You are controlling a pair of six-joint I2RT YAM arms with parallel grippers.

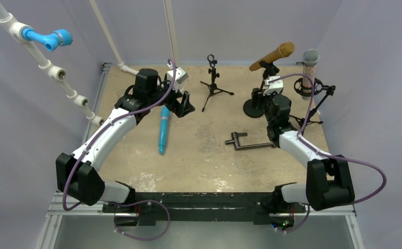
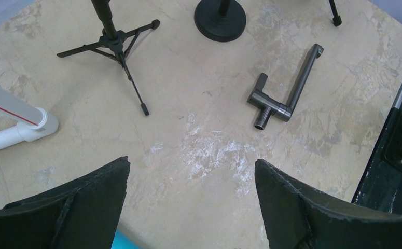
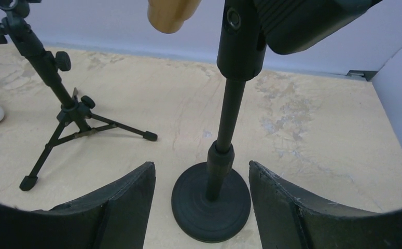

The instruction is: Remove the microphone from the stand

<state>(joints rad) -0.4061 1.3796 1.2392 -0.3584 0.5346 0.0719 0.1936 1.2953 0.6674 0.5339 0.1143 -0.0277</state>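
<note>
The gold mic [image 1: 274, 56] is seen clipped at the top of the stand [image 1: 254, 106], tilted, with its head raised toward the far right. The stand is set on its round base at the far right part of the counter [image 1: 204, 166].

The right gripper [image 1: 261, 97] is held well above the counter, just beside the stand on the near side. In the right wrist view this gripper [image 3: 201, 171] is shown released: its fingers [image 3: 121, 202] are spread, and the stand's post [image 3: 229, 114] and base are framed in the gap without being touched. The tail of the gold mic [image 3: 170, 13] is cut off by the top edge of that view.

The left gripper [image 1: 180, 104] is held above the counter to the left of centre. Its fingers [image 2: 84, 202] are spread wide and nothing is grasped between them; bare counter is seen in the gap.

A blue mic [image 1: 164, 129] is laid flat on the counter, just beside the left gripper on its near side. An empty tripod [image 1: 212, 83] is stood between the two grippers, toward the back. A metal bar [image 1: 245, 142] is laid near the right arm. A grey mic [image 1: 310, 62] is held upright in a mount at the far right corner.
</note>
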